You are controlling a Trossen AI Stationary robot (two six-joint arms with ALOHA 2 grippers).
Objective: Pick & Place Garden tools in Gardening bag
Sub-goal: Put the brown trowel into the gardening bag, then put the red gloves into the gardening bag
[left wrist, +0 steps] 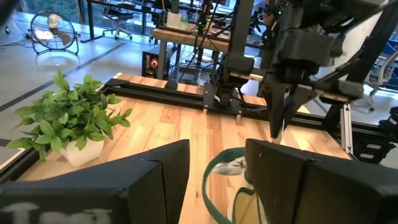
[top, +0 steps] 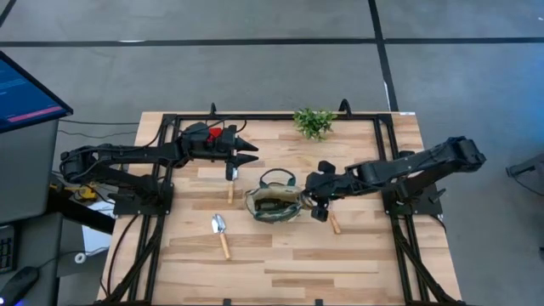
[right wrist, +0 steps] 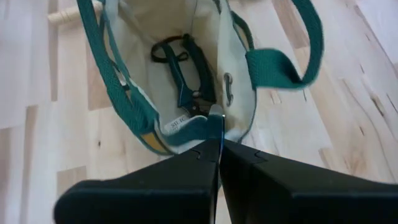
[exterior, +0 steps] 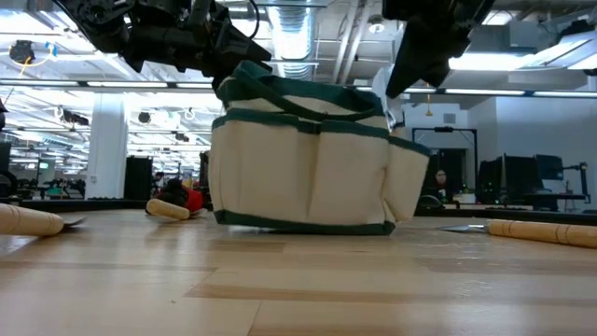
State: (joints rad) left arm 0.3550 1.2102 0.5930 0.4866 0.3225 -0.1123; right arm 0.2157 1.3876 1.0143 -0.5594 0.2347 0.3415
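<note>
Looks mid-drop: the right gripper (right wrist: 214, 146) hangs over the gardening bag (top: 274, 204) mid-table, fingers pinched on a thin silver blade, probably a trowel, handle hidden. Pruning shears (right wrist: 186, 74) lie inside the bag. Next it needs to let go over the mouth. The left gripper (top: 246, 151), spread and empty, waits toward the table's far edge. Another trowel (top: 221, 234) sits nearer the front edge.

A leafy green plant sprig in a small white pot (top: 314, 121) stands at twelve o'clock on the light wooden slatted counter (top: 357, 255); a blue-lit monitor screen (top: 25, 92) sits at ten o'clock.
</note>
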